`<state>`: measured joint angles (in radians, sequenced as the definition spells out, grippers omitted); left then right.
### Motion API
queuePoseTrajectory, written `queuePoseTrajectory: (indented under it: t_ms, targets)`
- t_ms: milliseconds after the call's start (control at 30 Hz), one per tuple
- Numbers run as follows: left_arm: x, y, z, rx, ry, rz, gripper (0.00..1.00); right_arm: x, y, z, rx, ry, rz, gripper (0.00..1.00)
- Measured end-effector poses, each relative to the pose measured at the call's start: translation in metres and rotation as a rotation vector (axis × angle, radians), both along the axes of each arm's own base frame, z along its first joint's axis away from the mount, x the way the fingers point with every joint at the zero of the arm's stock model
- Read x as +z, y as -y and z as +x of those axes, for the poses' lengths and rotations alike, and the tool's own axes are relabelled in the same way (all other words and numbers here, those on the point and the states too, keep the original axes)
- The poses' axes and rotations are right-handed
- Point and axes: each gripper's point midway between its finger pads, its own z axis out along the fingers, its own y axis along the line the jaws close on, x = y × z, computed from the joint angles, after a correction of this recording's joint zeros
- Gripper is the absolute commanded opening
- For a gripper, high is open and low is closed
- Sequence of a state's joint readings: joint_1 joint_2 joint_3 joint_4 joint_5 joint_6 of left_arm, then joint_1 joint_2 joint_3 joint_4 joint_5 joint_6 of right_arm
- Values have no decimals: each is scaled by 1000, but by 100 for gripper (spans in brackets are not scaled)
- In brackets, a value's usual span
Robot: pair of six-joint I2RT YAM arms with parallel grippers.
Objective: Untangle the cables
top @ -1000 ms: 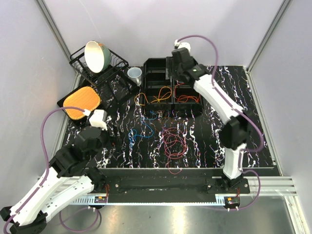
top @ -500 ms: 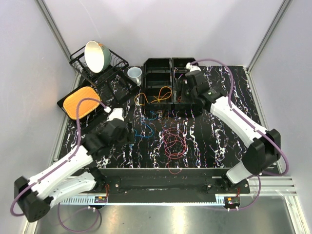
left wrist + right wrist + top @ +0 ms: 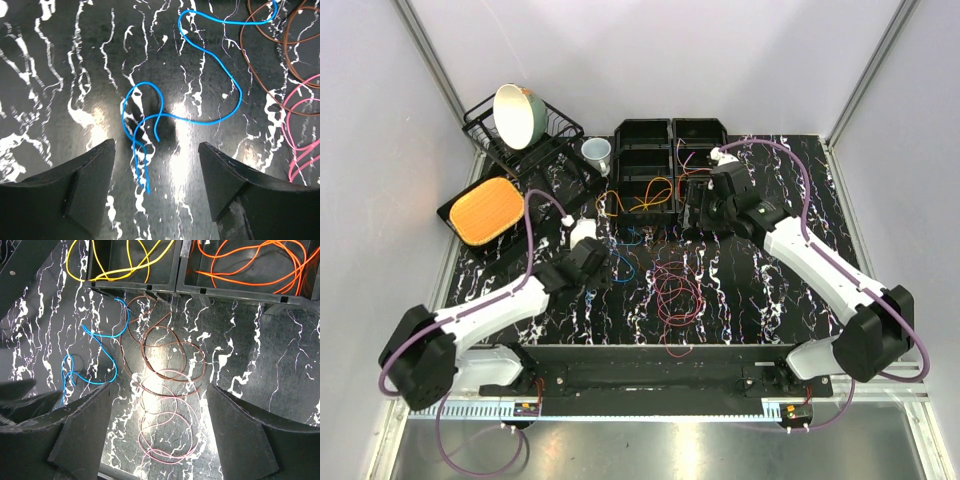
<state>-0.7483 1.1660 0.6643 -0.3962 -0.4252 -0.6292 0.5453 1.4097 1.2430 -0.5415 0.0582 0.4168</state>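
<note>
Both arms are wearing glossy white shells along their long links, with rounded black housings bulging at the joints. The left arm (image 3: 485, 310) is carrying a thick mauve hose (image 3: 528, 230), which is arching at centre left of the overhead view. The right arm (image 3: 815, 262) is carrying a matching mauve hose (image 3: 804, 180) at upper right. The left gripper (image 3: 155, 149) is showing two matte black, wedge-shaped, faceted fingers (image 3: 60, 195). The right gripper (image 3: 159, 387) is showing the same black wedges (image 3: 250, 440).
</note>
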Motion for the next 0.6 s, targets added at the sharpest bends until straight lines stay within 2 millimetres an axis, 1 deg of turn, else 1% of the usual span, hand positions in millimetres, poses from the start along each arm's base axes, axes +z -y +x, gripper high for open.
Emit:
queuePoseTrajectory:
  t_ms: [133,333,600]
  targets:
    - [-13,4,7,-7,-12,20,70,-1,3,-4,0,-1,-1,82]
    - [-30,6,14,-9,-37,50,66,-6,5,-8,0,-10,-7,82]
    - [-49,10,21,-25,-76,101,64,-5,7,-11,0,-6,-4,82]
